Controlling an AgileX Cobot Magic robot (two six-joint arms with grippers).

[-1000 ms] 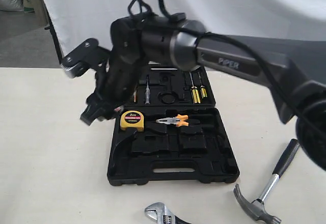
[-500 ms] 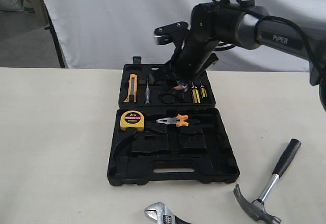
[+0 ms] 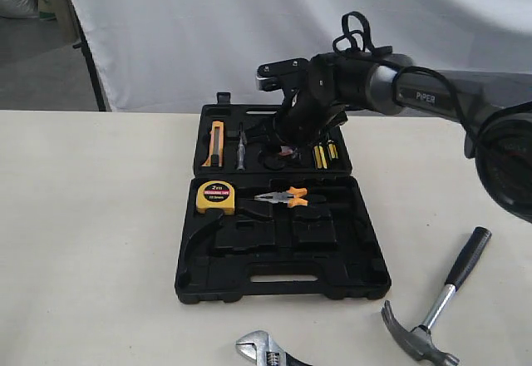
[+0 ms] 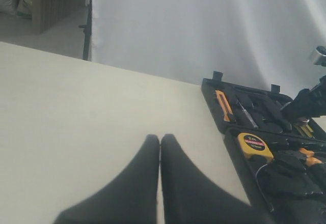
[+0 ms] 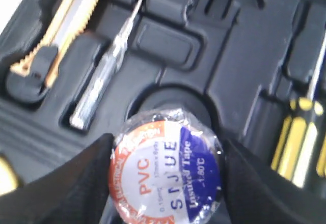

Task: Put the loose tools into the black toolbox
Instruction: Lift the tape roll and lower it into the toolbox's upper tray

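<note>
My right gripper (image 3: 286,150) is shut on the small tape roll (image 5: 167,168), whose label is orange, white and blue. Its two black fingers (image 5: 76,188) press the roll's sides. The roll hangs just above the round recess (image 5: 168,99) in the back half of the open black toolbox (image 3: 283,288). A steel claw hammer (image 3: 439,306) lies on the table right of the box. A silver wrench (image 3: 264,351) lies at the front edge, partly cut off. My left gripper (image 4: 160,138) is shut and empty over bare table beside the toolbox (image 4: 214,107); the exterior view does not show it.
A yellow tape measure (image 3: 215,195) and orange-handled pliers (image 3: 283,197) sit in the front half. The back half holds an orange utility knife (image 3: 215,145), a test pen (image 3: 240,150) and yellow-black screwdrivers (image 3: 322,155). A white backdrop hangs behind the table.
The right arm swung from the toolbox's left side across to its back half and came down, bringing the tape roll over the round recess.
</note>
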